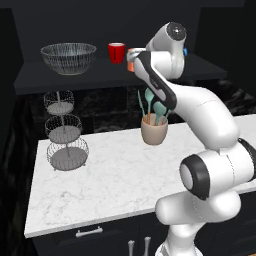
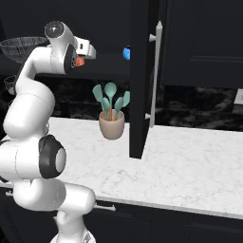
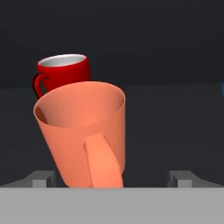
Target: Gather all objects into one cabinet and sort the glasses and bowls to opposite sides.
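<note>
From the left, the arm's up at the cabinet shelf [image 1: 200, 70], orange mug [image 1: 131, 60] just beside the red cup [image 1: 116, 52]. From the right, the blue bowl [image 2: 126, 52] sits apart. Hand view: gripper [image 3: 111, 177] spread wide around the tilted mug, not clamped, so I'd back out slowly without bumping it.

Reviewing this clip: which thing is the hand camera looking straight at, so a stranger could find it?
Start at the dark cabinet shelf. The orange mug stands directly before the gripper, in front of the red cup. It is paler, matte, tilted, handle facing the camera.
</note>
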Robot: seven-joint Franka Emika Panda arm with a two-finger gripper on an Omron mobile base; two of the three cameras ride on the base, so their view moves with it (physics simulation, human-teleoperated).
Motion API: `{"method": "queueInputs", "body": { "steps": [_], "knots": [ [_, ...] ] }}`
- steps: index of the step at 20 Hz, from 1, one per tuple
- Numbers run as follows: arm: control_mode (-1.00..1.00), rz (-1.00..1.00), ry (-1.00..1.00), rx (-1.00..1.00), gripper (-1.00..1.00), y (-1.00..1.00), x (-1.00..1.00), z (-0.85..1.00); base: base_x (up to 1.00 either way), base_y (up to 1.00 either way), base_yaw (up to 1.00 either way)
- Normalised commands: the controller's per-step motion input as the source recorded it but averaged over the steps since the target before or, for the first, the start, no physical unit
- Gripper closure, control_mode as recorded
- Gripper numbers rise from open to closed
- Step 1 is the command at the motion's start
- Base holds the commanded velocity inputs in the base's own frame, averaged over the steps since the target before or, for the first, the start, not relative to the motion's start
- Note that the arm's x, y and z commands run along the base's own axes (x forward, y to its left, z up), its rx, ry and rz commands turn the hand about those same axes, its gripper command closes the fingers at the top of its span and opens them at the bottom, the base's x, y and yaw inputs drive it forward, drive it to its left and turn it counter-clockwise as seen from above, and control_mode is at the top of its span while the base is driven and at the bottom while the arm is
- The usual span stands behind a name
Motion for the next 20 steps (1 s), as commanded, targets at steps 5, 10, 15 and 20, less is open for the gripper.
{"method": "queueInputs", "body": {
  "steps": [5, 10, 15, 20],
  "knots": [
    [-1.0, 0.0, 0.05, 0.0, -1.0, 0.08, 0.12, 0.0, 0.0, 0.0, 0.0],
    [-1.0, 0.0, 0.05, 0.0, 1.0, 0.03, 0.02, 0.0, 0.0, 0.0, 0.0],
    [-1.0, 0.0, 0.0, 0.0, 1.0, 0.0, 0.0, 0.0, 0.0, 0.0, 0.0],
    [-1.0, -0.04, 0.0, 0.0, 1.0, -0.02, -0.21, 0.0, 0.0, 0.0, 0.0]
  ]
}}
